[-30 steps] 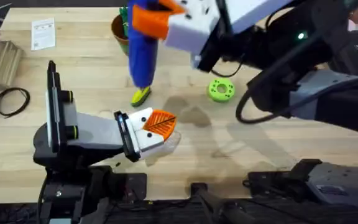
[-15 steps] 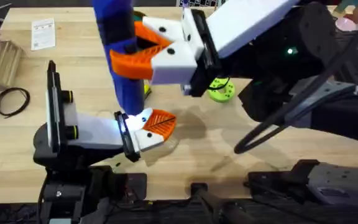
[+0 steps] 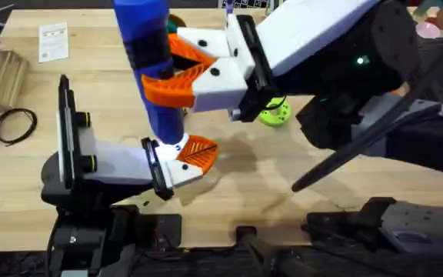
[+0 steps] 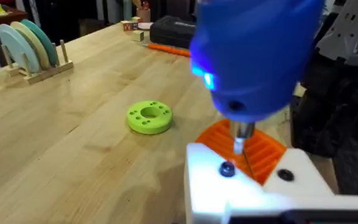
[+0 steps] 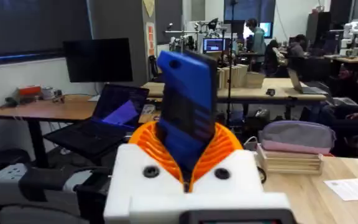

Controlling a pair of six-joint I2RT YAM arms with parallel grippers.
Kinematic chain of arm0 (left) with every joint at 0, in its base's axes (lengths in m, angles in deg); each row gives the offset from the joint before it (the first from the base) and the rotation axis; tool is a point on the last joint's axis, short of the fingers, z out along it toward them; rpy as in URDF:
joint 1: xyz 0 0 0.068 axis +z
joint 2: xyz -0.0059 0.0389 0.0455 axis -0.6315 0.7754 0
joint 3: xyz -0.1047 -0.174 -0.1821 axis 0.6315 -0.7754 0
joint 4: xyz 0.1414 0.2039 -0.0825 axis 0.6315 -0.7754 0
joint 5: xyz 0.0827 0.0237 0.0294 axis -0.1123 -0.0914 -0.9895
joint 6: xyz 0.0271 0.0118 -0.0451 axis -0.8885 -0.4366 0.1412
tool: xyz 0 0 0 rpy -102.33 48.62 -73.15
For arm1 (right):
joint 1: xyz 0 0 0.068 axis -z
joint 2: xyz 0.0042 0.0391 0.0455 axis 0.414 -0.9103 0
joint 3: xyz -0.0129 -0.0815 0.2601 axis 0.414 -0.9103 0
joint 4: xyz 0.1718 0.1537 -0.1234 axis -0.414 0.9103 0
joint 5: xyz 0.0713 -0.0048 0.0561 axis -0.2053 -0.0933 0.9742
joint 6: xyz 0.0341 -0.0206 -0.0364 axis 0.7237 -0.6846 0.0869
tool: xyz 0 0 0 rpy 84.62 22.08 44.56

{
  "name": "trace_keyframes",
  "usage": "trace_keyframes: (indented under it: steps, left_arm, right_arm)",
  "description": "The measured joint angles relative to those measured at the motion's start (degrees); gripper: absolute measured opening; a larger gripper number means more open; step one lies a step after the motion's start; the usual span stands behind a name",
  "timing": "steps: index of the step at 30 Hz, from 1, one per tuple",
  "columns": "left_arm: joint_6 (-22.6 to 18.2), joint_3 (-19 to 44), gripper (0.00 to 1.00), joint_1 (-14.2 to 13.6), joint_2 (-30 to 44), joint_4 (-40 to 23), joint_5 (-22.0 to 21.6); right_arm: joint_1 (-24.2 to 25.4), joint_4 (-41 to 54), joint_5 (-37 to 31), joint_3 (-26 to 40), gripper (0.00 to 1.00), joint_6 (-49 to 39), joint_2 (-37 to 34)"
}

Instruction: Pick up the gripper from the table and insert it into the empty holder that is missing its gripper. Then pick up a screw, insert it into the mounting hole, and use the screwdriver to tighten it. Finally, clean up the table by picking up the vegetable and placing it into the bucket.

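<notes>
My right gripper (image 3: 171,71) reaches across the table, shut on the blue screwdriver (image 3: 154,69), which stands upright. In the right wrist view the screwdriver (image 5: 188,118) sits between the orange pads. Its metal bit (image 4: 240,140) points down at the white holder (image 3: 177,171) on my left gripper (image 3: 194,158), right beside a dark screw (image 4: 227,169). The small orange gripper (image 3: 198,151) sits in that holder, seen close up as the ribbed orange gripper (image 4: 263,152). A blue light glows on the screwdriver (image 4: 253,56). The vegetable and the bucket are hidden behind the screwdriver and right arm.
A green disc with holes (image 3: 274,114) lies right of the holder, also seen as the green disc (image 4: 149,117). At the far left are a black cable coil (image 3: 14,123), a paper card (image 3: 52,40) and a wooden rack (image 3: 2,73). A plate rack (image 4: 30,46) stands farther off.
The right arm carried the screwdriver from the table's far side toward the left arm and brought its bit over the holder. The left arm stayed still.
</notes>
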Motion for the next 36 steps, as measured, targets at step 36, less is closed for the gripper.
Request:
trace_keyframes:
  steps: [36]
  left_arm:
    - [0.0,0.0,0.006,0.0,0.0,0.0,0.0]
  right_arm:
    - [-0.8,1.9,1.4,0.0,0.023,-4.3,0.0]
